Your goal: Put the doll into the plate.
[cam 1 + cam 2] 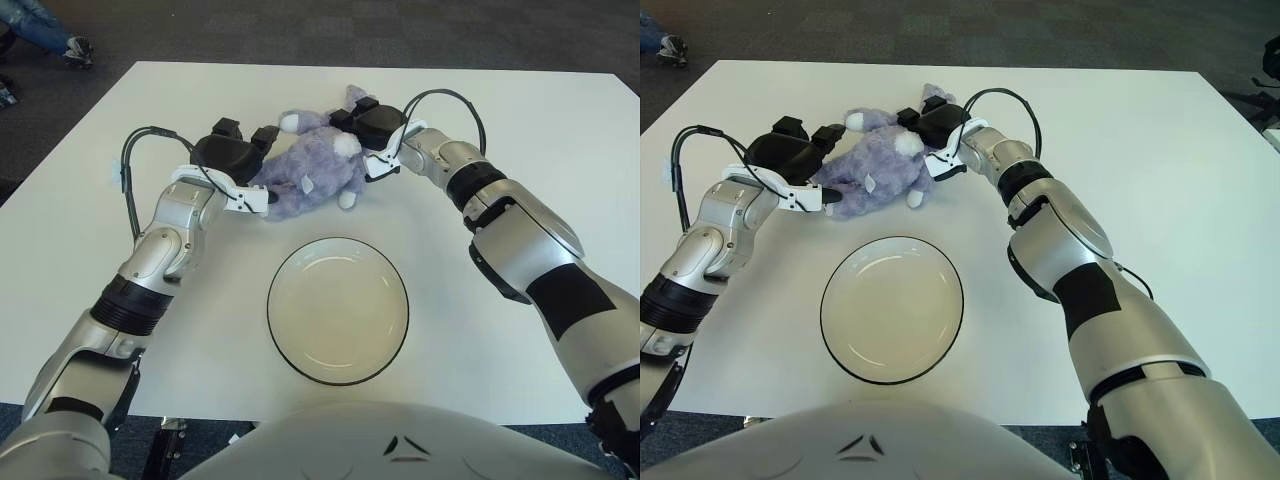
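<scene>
Left eye view is showing my left hand (236,163) at the near-left end of the soft lilac plush doll (312,170). Its dark fingers (262,138) are reaching around that end, one low against the toy's side and two above it, all touching the fur; whether they are truly clamping it I cannot tell. My right hand (371,126) is pressing against the far-right end of the same doll, by the pale ear and snout, its black fingers spread wide at the plush so that the toy is sitting between my two hands.

The doll is lying on its side on the white rectangular table (520,130), stretched slantwise from near-left to far-right, with one small cream paw (345,202) pointing toward me. It is resting on the tabletop, outside the dish.

The round cream plate with a thin black rim (337,310) is sitting nearer to me than the doll, just apart from it, holding nothing. My silver forearms are angling in from both sides, with black cables looping over each wrist. Beyond the table's far edge, dark grey carpet (300,30) is showing.
</scene>
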Motion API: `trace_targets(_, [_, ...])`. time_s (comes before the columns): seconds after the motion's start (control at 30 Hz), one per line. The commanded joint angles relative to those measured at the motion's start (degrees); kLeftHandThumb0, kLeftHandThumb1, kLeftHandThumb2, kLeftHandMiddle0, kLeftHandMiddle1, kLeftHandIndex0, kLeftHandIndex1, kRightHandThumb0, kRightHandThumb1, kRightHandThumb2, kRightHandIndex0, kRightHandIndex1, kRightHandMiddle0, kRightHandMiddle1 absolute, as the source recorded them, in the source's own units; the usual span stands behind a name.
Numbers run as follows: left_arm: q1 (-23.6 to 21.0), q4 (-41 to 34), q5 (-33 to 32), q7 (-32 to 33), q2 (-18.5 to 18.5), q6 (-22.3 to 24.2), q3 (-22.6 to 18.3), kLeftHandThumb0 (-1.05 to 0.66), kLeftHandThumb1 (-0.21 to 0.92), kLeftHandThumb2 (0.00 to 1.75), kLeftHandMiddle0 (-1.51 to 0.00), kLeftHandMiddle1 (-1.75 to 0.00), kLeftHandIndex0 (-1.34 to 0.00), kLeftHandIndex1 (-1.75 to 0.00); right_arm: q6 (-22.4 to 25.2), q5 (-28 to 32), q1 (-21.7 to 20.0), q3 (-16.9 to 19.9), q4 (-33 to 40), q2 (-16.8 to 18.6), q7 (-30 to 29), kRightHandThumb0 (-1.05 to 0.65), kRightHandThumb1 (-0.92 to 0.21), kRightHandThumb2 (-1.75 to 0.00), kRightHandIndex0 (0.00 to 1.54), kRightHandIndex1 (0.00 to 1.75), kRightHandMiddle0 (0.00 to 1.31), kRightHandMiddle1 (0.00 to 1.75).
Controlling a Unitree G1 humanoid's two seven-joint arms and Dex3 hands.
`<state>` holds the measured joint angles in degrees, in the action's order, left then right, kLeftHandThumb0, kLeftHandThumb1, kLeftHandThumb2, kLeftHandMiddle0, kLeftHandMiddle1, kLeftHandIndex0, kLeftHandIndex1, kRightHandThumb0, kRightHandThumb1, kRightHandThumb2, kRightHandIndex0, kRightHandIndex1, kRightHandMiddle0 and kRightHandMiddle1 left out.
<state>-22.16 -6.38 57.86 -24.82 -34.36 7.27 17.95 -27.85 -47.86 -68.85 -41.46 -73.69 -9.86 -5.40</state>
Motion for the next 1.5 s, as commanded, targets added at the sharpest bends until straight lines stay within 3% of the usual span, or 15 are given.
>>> trace_targets(0.0, [0.12, -1.05, -2.56, -1.91, -0.24, -1.15, -0.47, -1.00, 0.92, 0.62, 0.00, -1.21, 0.00, -0.18, 0.59, -0.95, 1.29, -0.80, -0.95, -1.10, 1.33, -0.26, -0.15, -1.15, 0.02, 0.69, 0.00, 0.66])
trace_targets(0.23, [0.60, -0.99, -7.03, -1.44, 0.61, -2.82, -1.19, -1.03, 0.92, 0.62, 0.00, -1.43, 0.00, -0.40, 1.19, -0.75, 1.25, -0.57, -1.20, -1.16, 1.15, -0.29, -0.17, -1.14, 0.04, 0.67, 0.00, 0.64])
trace_targets(0.33, [0.80, -0.47, -9.33, -0.46, 1.06, -4.10, -1.54, -1.04, 0.92, 0.66, -0.01, -1.66, 0.00, -0.62, 1.17, -0.55, 1.29, -0.38, -1.26, -1.13, 1.13, -0.30, -0.17, -1.13, 0.05, 0.67, 0.00, 0.67])
trace_targets(0.37, [0.64, 0.50, -10.36, 0.46, 1.58, -4.85, -1.60, -1.04, 0.92, 0.66, -0.02, -1.68, 0.00, -0.64, 1.13, -0.51, 1.30, -0.35, -1.27, -1.15, 1.10, -0.30, -0.17, -1.13, 0.05, 0.67, 0.00, 0.68])
trace_targets(0.53, [-0.52, 5.13, -14.14, 4.24, 3.24, -8.42, -1.86, -1.00, 0.92, 0.61, -0.23, -1.74, -0.01, -1.16, 0.62, -0.36, 1.39, -0.16, -1.15, -1.39, 0.93, -0.29, -0.17, -1.13, 0.06, 0.68, 0.00, 0.76])
trace_targets(0.7, [-2.60, 10.33, -16.70, 7.91, 3.52, -14.31, -1.64, -0.92, 0.92, 0.54, -0.36, -1.74, -0.07, -1.38, -0.32, -0.14, 1.48, 0.07, -0.93, -1.64, 0.60, -0.26, -0.14, -1.16, 0.08, 0.75, 0.00, 0.88])
trace_targets(0.83, [-3.64, 13.23, -19.33, 9.55, 3.91, -18.17, -1.85, -0.86, 0.91, 0.52, -0.41, -1.75, -0.14, -1.49, -0.90, -0.10, 1.51, 0.25, -0.85, -1.81, 0.26, -0.23, -0.10, -1.22, 0.08, 0.98, 0.00, 1.14])
trace_targets(0.87, [-3.79, 13.73, -20.16, 9.56, 4.21, -18.49, -2.03, -0.83, 0.89, 0.55, -0.43, -1.75, -0.16, -1.51, -0.98, -0.08, 1.54, 0.32, -0.83, -1.84, 0.09, -0.22, -0.09, -1.22, 0.08, 1.01, 0.00, 1.19])
trace_targets(0.9, [-3.89, 14.06, -20.70, 9.55, 4.39, -18.65, -2.13, -0.67, 0.81, 0.65, -0.46, -1.75, -0.23, -1.59, -1.03, -0.07, 1.55, 0.36, -0.83, -1.85, -0.03, -0.22, -0.08, -1.24, 0.09, 1.08, 0.01, 1.26])
trace_targets(0.97, [-4.18, 14.64, -21.42, 9.49, 4.71, -18.62, -2.24, -0.54, 0.73, 0.77, -0.50, -1.75, -0.29, -1.67, -1.18, -0.01, 1.55, 0.51, -0.78, -1.88, -0.21, -0.21, -0.08, -1.25, 0.09, 1.16, 0.02, 1.35])
trace_targets(1.03, [-4.73, 15.41, -21.69, 9.57, 5.11, -18.34, -2.21, -0.47, 0.67, 0.85, -0.53, -1.75, -0.34, -1.70, -1.46, 0.20, 1.56, 0.76, -0.64, -1.94, -0.44, -0.20, -0.06, -1.27, 0.10, 1.21, 0.04, 1.40])
trace_targets(1.07, [-5.03, 15.79, -21.69, 9.68, 5.27, -18.21, -2.13, -0.30, 0.56, 1.01, -0.55, -1.75, -0.35, -1.71, -1.59, 0.29, 1.59, 0.89, -0.58, -1.97, -0.55, -0.20, -0.06, -1.27, 0.12, 1.25, 0.09, 1.45])
trace_targets(1.17, [-6.58, 17.65, -20.09, 11.06, 5.68, -17.82, -1.39, -0.11, 0.39, 1.22, -0.59, -1.73, -0.38, -1.73, -1.78, 1.03, 1.93, 1.83, -0.42, -1.94, -1.05, -0.24, -0.08, -1.25, 0.15, 1.33, 0.22, 1.52])
trace_targets(1.37, [-7.48, 19.45, -18.88, 12.89, 6.61, -16.55, -1.03, -0.02, 0.30, 1.33, -0.64, -1.68, -0.42, -1.74, -2.05, 1.78, 2.29, 2.68, -0.23, -1.99, -1.43, -0.32, -0.12, -1.20, 0.19, 1.42, 0.33, 1.59])
trace_targets(1.47, [-7.54, 19.93, -18.68, 13.54, 7.25, -15.62, -1.14, -0.01, 0.26, 1.38, -0.66, -1.70, -0.43, -1.75, -2.22, 2.01, 2.44, 2.94, -0.12, -2.05, -1.56, -0.39, -0.35, -1.03, 0.20, 1.50, 0.54, 1.53])
